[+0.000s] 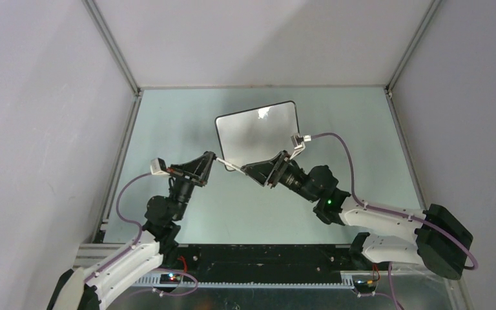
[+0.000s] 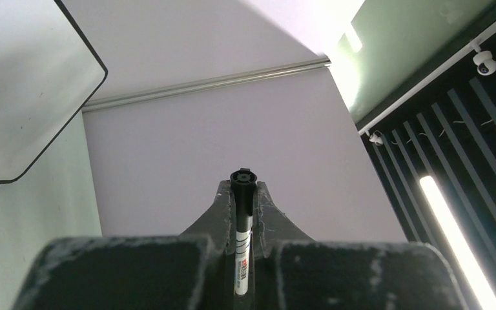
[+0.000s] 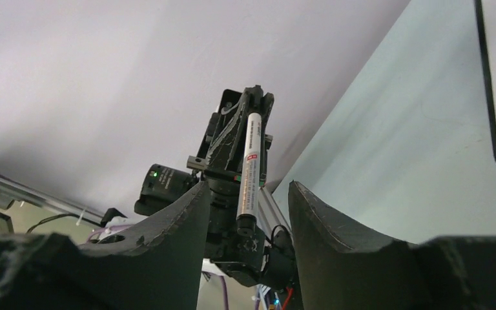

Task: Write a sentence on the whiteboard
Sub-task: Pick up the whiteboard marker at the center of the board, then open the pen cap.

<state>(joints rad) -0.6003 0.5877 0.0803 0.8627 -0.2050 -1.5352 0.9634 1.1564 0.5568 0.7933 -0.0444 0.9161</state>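
Top external view: we see the left gripper point(image 1: 210, 160) clamped on the marker point(image 1: 227, 165), the right gripper point(image 1: 245, 170) with jaws apart around its other end.

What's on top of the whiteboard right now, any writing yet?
No writing shows on the whiteboard, only glare. Its near edge is covered by the right gripper and the marker, so that strip cannot be checked.
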